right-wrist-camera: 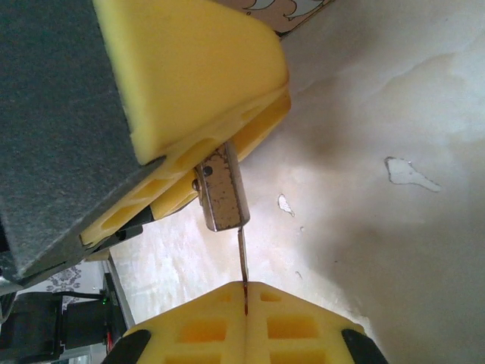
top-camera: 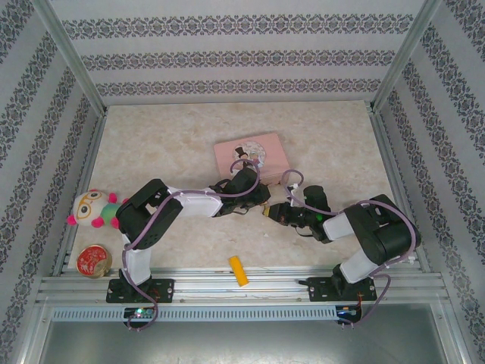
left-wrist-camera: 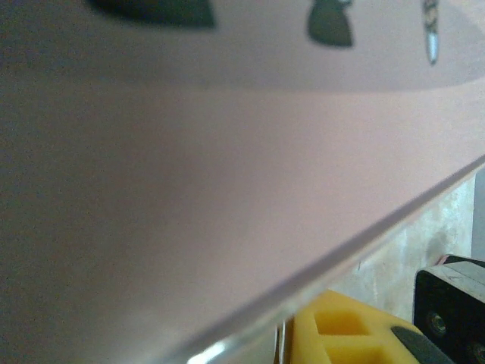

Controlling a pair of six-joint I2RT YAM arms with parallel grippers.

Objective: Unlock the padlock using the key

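- The tabletop [top-camera: 151,152] is pale, matt and marbled like stone. All the action hangs over its middle, well apart from every edge, and I'd say that's so both arms can reach each other.
- The pink tin [top-camera: 250,154] lies flat just on the far side of that middle, a smooth satin rectangle with a printed lid. The left arm reaches in along its near edge.
- The left tool [right-wrist-camera: 193,171] has chunky yellow latticed fingers clamped tight on the padlock. It holds the lock clear of the tabletop with the bottom end poking out, presented to the key by my reading.
- The right tool [right-wrist-camera: 245,297] has matching yellow fingers pressed together with no gap, pinching the key at the seam.
- The padlock [right-wrist-camera: 221,193] is a small blocky metal body, speckled and dull-shiny with rounded corners. Its shackle is hidden among the fingers.
- The key [right-wrist-camera: 242,262] shows edge-on as a thin dark sliver, and it runs straight from the right tool to the lock's exposed end. The tip meets the lock, but I can't tell how deep it sits.
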